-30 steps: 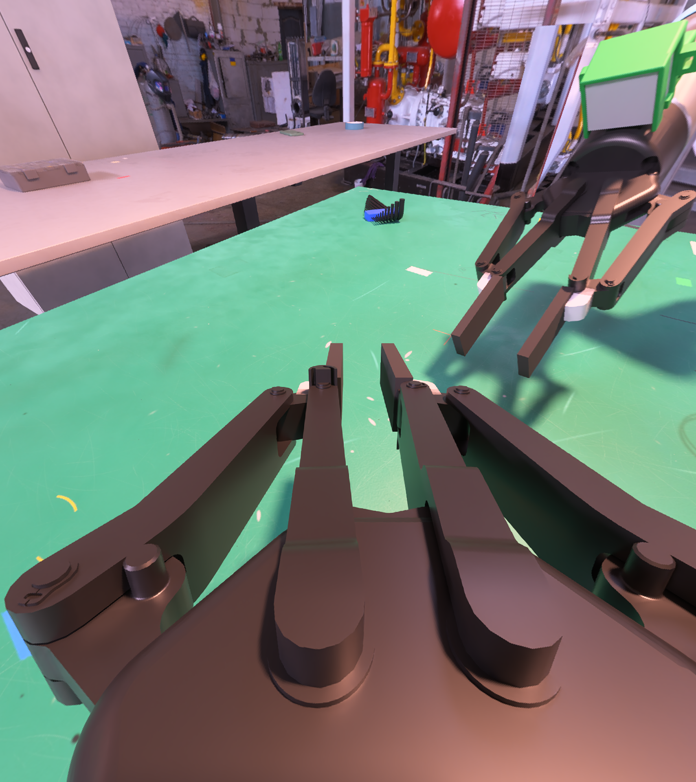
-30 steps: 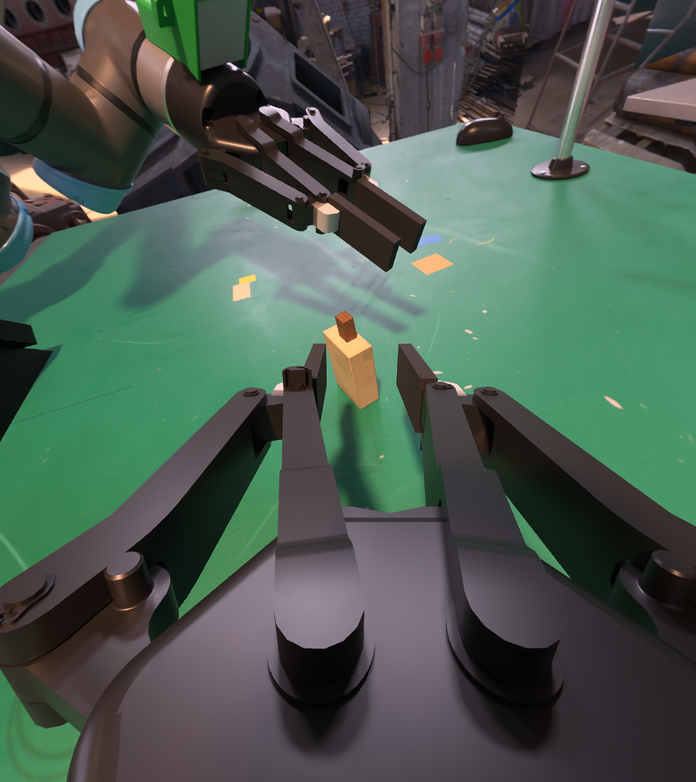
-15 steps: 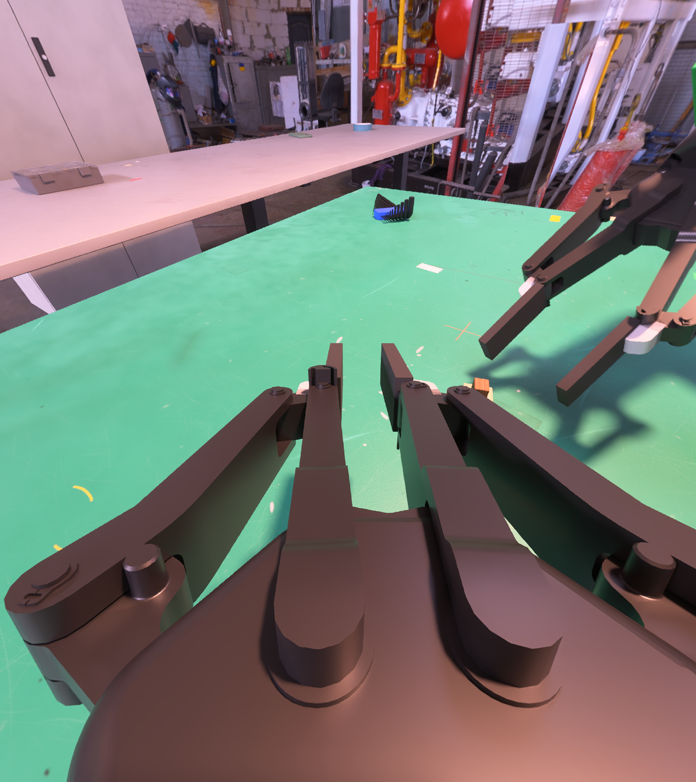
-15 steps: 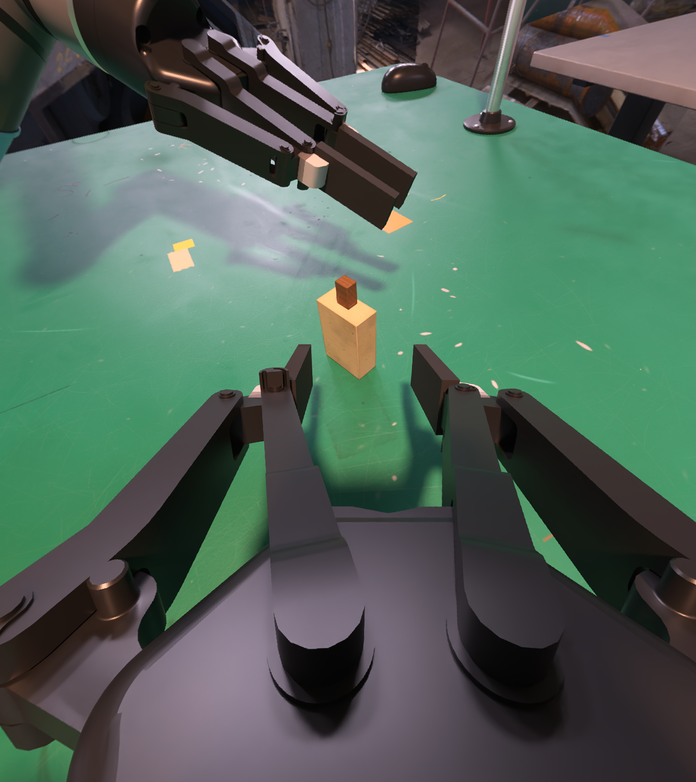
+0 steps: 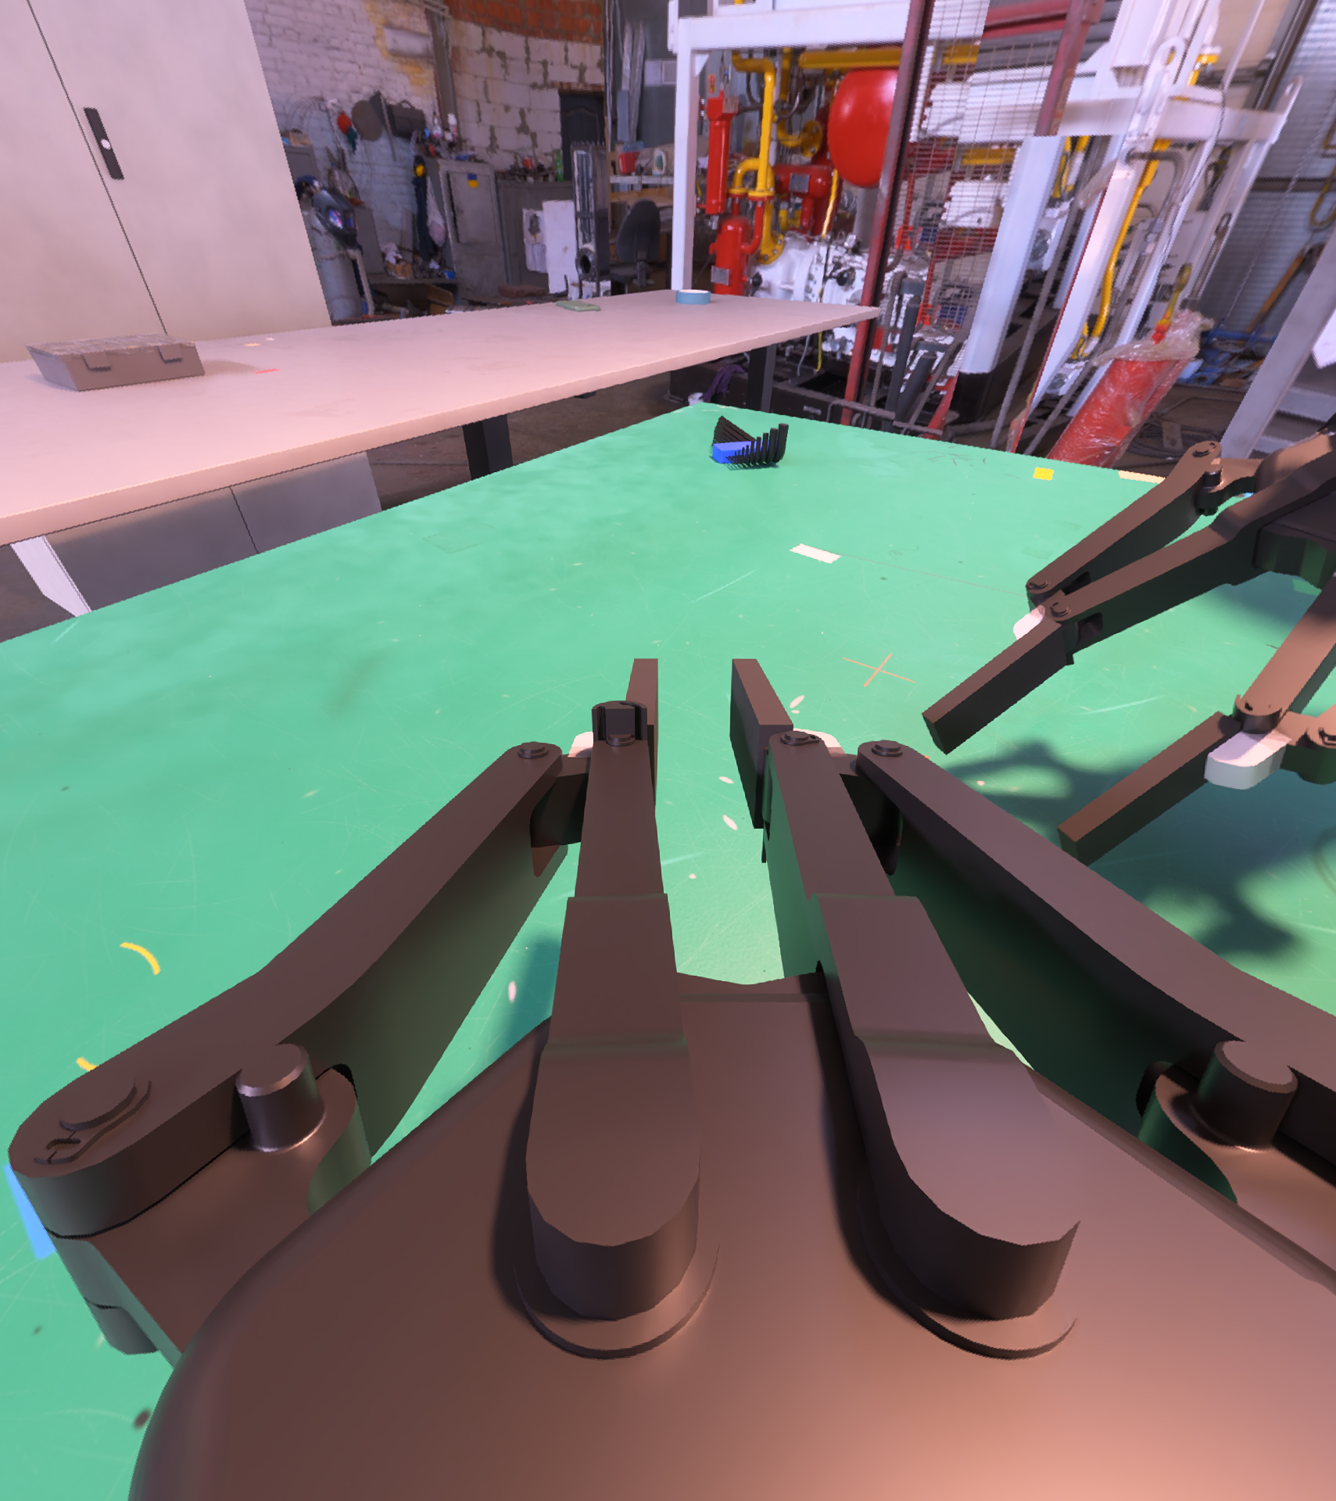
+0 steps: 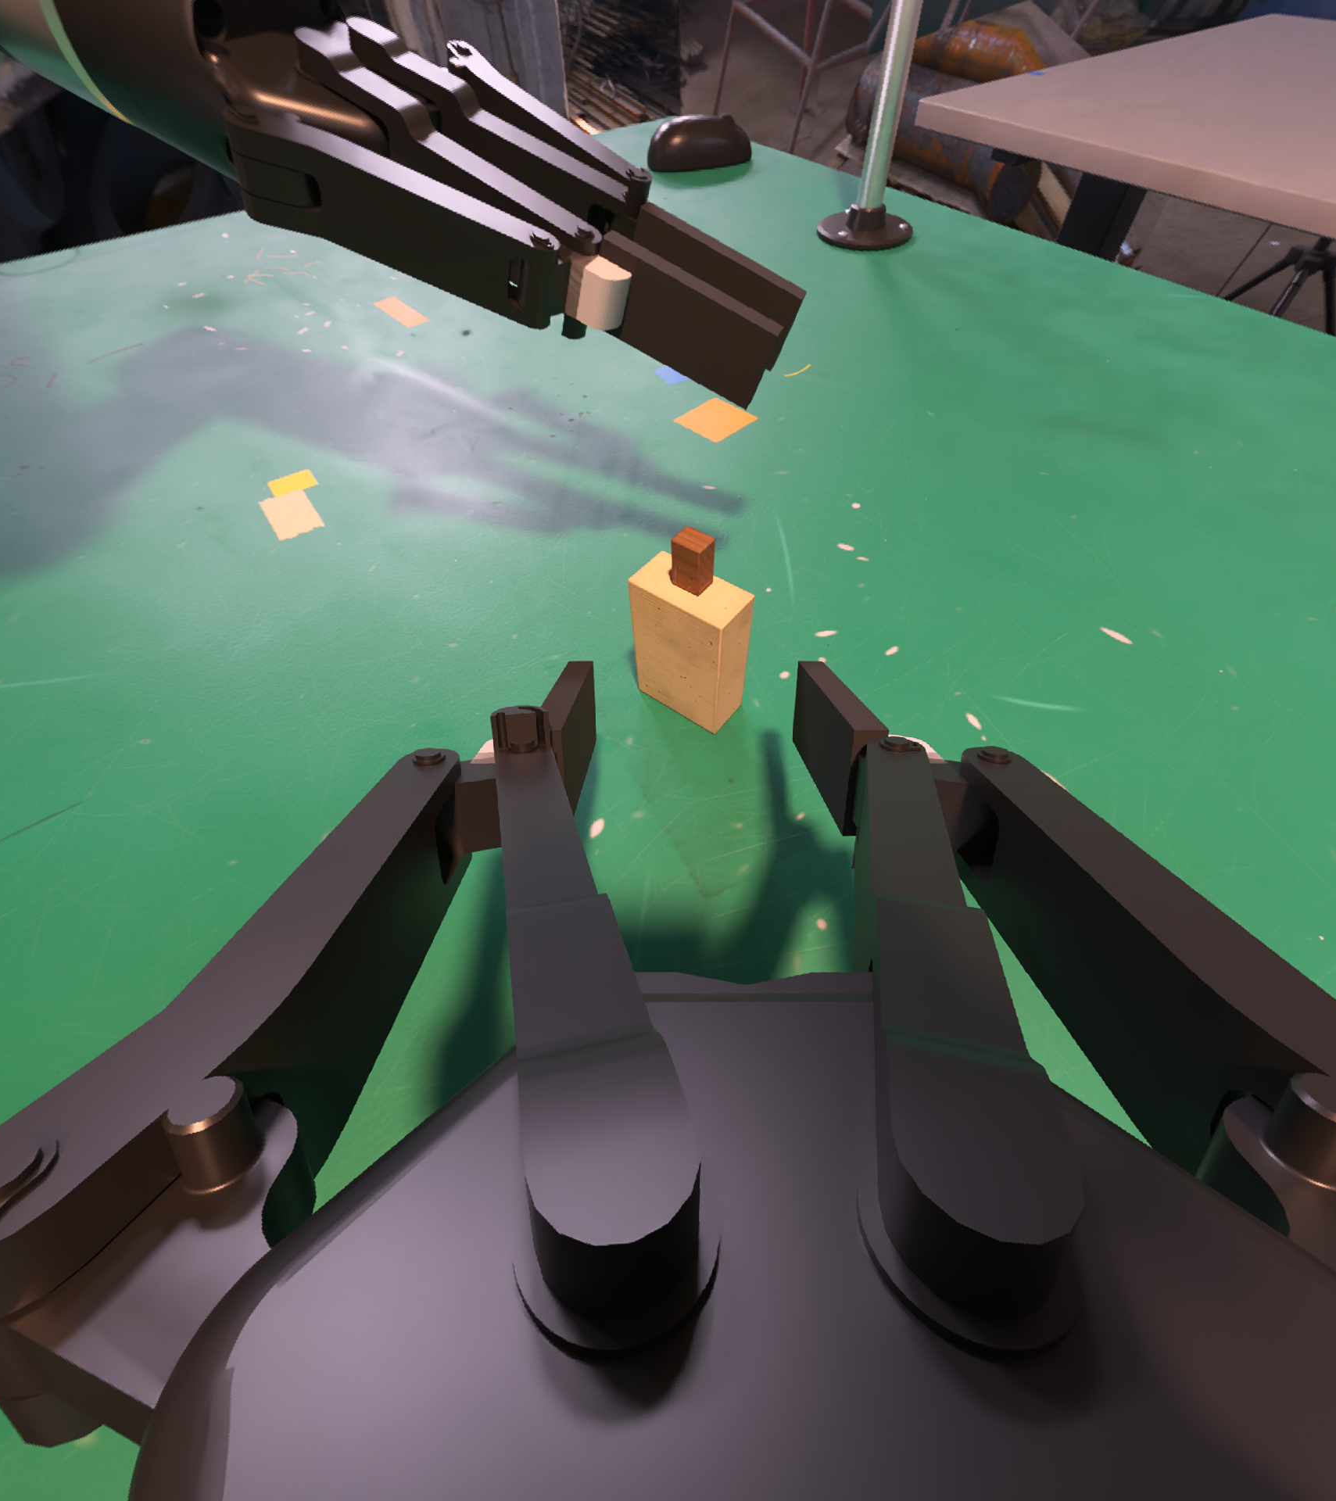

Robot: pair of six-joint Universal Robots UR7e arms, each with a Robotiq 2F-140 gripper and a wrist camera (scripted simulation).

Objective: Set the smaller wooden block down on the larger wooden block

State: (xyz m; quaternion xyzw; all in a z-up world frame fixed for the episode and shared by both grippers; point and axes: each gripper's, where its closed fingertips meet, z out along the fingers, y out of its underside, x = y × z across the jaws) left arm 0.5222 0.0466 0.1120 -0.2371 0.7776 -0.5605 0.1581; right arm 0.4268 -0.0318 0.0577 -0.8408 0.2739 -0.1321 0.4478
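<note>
The larger wooden block [image 6: 689, 658], pale yellow, stands upright on the green table [image 6: 1054, 528]. The smaller wooden block [image 6: 692, 560], dark brown, stands on its top face. My right gripper [image 6: 695, 690] is open and empty, with its fingertips just short of the larger block on either side and touching nothing. It also shows in the left wrist view [image 5: 1001, 788]. My left gripper [image 5: 693, 678] is empty with a narrow gap between its jaws. In the right wrist view it [image 6: 729, 325] hovers above and beyond the blocks. Neither block shows in the left wrist view.
A black and blue hex key set [image 5: 750, 447] lies at the table's far edge. A metal pole on a round base [image 6: 863, 227] and a dark rounded object [image 6: 693, 142] stand behind the blocks. A beige table [image 5: 323, 390] with a grey case [image 5: 116, 361] runs alongside.
My right gripper has moved closer to the stacked blocks, with its jaws a little wider. My left gripper has tilted slightly but stayed nearly in place. The blocks have not moved.
</note>
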